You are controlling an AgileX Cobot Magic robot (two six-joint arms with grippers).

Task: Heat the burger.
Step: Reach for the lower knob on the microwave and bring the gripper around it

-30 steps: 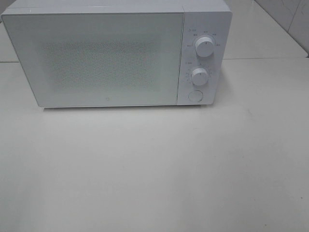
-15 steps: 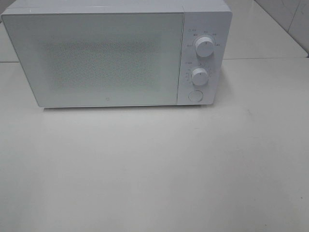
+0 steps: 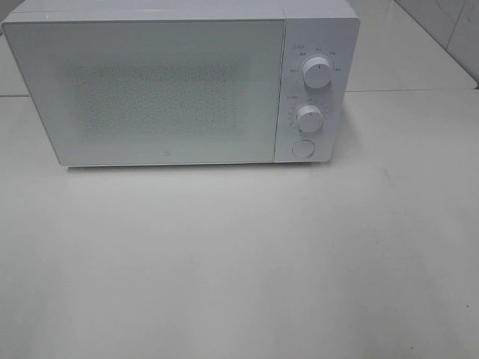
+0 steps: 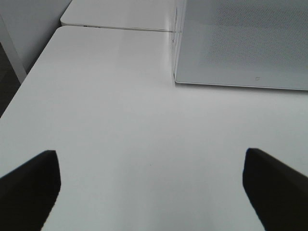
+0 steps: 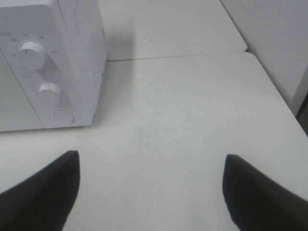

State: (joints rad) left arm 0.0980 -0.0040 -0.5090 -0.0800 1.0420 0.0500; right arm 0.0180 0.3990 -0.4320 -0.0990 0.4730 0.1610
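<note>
- Fingers wide apart and empty over the bench point(image 3: 239, 262): left hand point(image 4: 149, 161), right hand point(image 5: 150, 161).
- Ahead of both hands: microwave point(image 3: 165, 90), door shut, nothing moved since the earlier frame.
- Cannot tell where the burger is.

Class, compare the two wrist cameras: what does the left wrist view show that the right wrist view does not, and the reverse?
Only the left wrist view: the closed door with its dotted window, and the left pincer, open over the bare table. Only the right wrist view: the control panel with upper knob, lower knob and round button, and the right pincer, also open. Both: the white microwave, the white table with a seam behind, and no burger.
</note>
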